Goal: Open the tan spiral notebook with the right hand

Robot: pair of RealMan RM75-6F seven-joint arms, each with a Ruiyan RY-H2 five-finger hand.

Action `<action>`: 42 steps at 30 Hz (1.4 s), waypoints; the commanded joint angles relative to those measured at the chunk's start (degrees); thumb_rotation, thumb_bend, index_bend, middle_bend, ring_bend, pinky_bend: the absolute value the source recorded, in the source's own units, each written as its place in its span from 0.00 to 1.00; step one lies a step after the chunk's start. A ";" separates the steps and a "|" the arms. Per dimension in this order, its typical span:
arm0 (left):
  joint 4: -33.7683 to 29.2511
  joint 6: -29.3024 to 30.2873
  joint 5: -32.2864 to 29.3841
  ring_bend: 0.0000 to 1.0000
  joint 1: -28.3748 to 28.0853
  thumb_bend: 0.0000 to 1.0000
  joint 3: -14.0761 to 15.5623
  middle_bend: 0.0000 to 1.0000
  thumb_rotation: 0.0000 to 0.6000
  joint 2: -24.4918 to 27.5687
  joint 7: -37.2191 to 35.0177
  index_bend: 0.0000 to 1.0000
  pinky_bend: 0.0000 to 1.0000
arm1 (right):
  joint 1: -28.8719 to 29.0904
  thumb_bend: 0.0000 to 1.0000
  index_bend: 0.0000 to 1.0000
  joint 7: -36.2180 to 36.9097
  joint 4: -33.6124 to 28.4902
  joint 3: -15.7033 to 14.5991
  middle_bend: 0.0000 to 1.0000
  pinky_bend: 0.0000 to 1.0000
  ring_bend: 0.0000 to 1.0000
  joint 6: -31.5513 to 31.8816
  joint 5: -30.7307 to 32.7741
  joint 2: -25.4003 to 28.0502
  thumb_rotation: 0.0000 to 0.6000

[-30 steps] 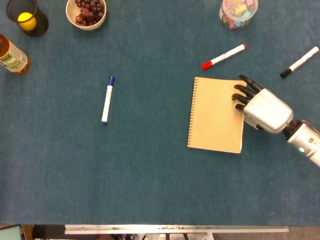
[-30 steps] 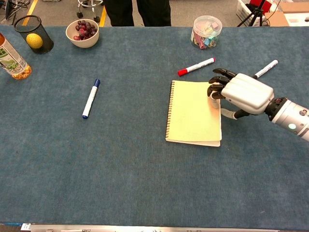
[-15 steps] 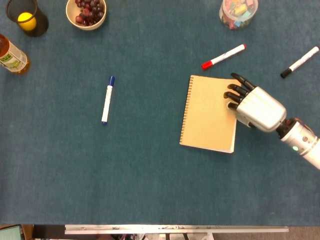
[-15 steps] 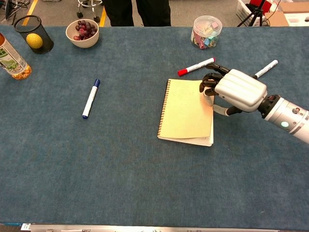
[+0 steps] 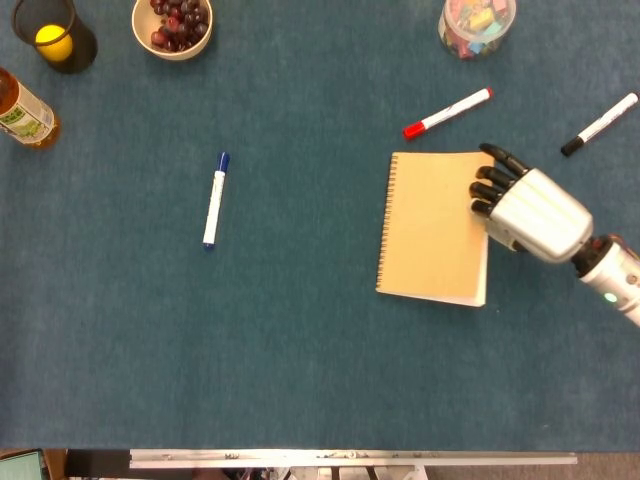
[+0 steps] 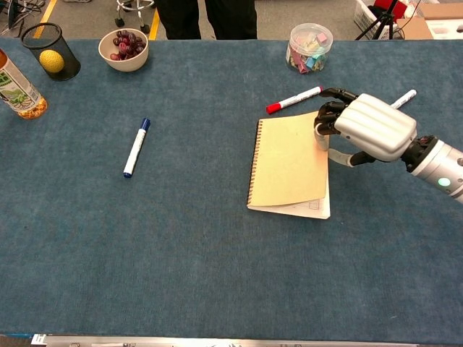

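The tan spiral notebook (image 5: 432, 225) (image 6: 289, 163) lies right of the table's middle, its spiral along the left edge. My right hand (image 5: 530, 212) (image 6: 372, 126) is at its upper right edge. The dark fingers lie on top of the cover, and the thumb sits at the edge below them. In the chest view the cover's right side is raised a little, and a white page (image 6: 312, 208) shows beneath it at the lower right corner. My left hand is in neither view.
A red marker (image 5: 447, 112) (image 6: 293, 100) lies just beyond the notebook and a black marker (image 5: 598, 124) (image 6: 404, 98) beside my hand. A blue marker (image 5: 214, 200), grape bowl (image 5: 172, 25), clip jar (image 5: 476, 22), mesh cup (image 5: 55, 35) and bottle (image 5: 22, 110) sit farther off.
The notebook slid left with my right hand, then back to the right. Its cover's right edge now stands slightly off the pages.
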 commanded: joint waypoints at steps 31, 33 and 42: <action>-3.01 -0.19 0.49 0.03 -0.25 0.48 0.65 0.08 1.00 0.92 1.31 0.14 0.06 | 5.12 0.52 0.83 -1.50 -17.59 2.86 0.53 0.17 0.35 -8.75 1.06 12.10 1.00; -2.84 -0.11 0.33 0.03 -0.09 0.48 0.70 0.08 1.00 1.07 0.99 0.14 0.06 | 6.27 0.52 0.83 -1.65 -17.19 3.61 0.52 0.17 0.35 -10.71 1.72 10.89 1.00; -2.60 -0.05 0.79 0.03 -0.03 0.48 0.89 0.08 1.00 1.41 -0.02 0.14 0.06 | 10.52 0.52 0.83 -2.15 -14.10 5.99 0.52 0.17 0.35 -15.93 3.22 5.67 1.00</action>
